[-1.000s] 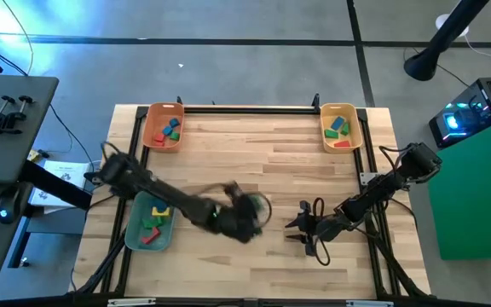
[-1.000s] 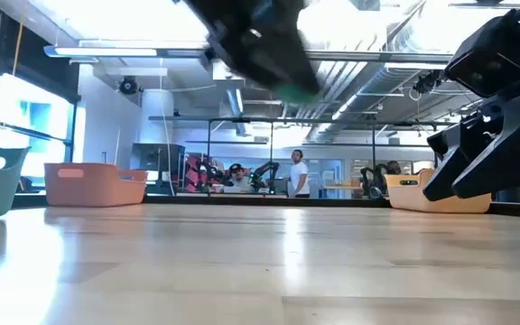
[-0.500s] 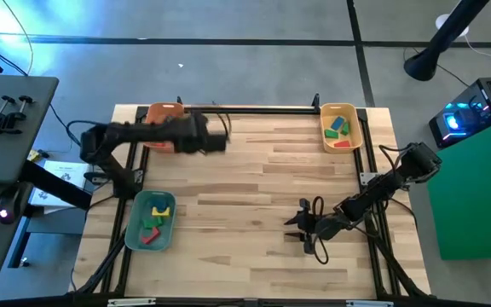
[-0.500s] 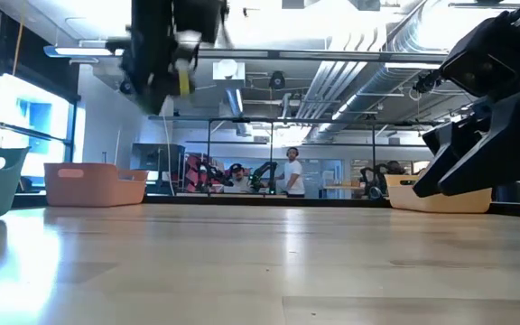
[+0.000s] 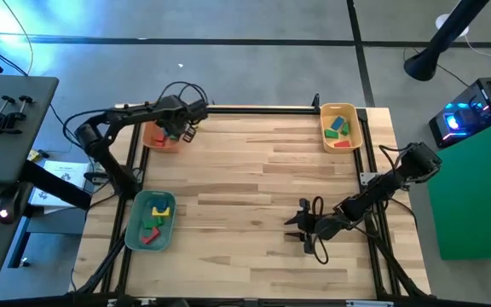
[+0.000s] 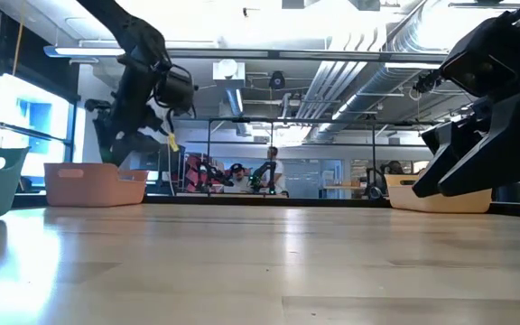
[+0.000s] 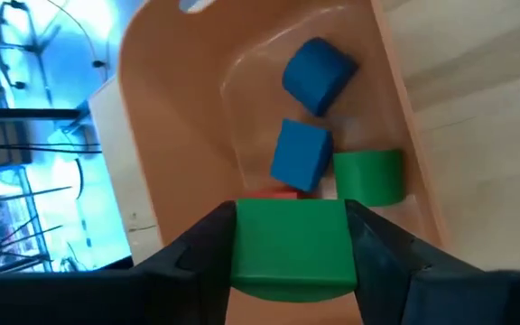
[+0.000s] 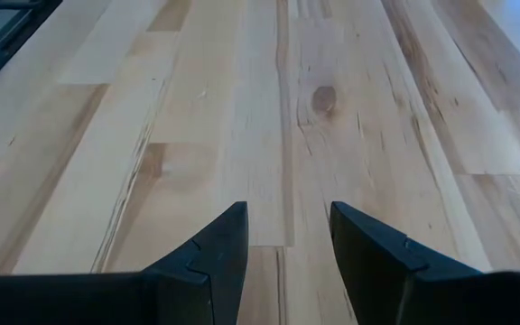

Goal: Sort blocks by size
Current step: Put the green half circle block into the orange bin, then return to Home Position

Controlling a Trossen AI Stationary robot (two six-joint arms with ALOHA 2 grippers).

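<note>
The left tool (image 7: 289, 257) is positioned above the orange tray (image 5: 162, 139) at the far left corner of the counter (image 5: 254, 188), its fingers clamped on a green block (image 7: 289, 246). One second earlier this arm was stretched over the middle of the counter, near the green tray (image 5: 135, 230); half a second earlier it was crossing toward the orange tray. Inside the orange tray, directly below the held block, lie two blue blocks (image 7: 301, 153), a green block (image 7: 368, 176) and a partly hidden red block (image 7: 273, 191). The right tool (image 8: 285, 236) rests low over bare counter, well apart from the orange tray on the opposite side, with its fingers parted a narrow gap and holding nothing; its position is unchanged. The yellow tray (image 5: 341, 128) at the far right corner contains several blocks.
</note>
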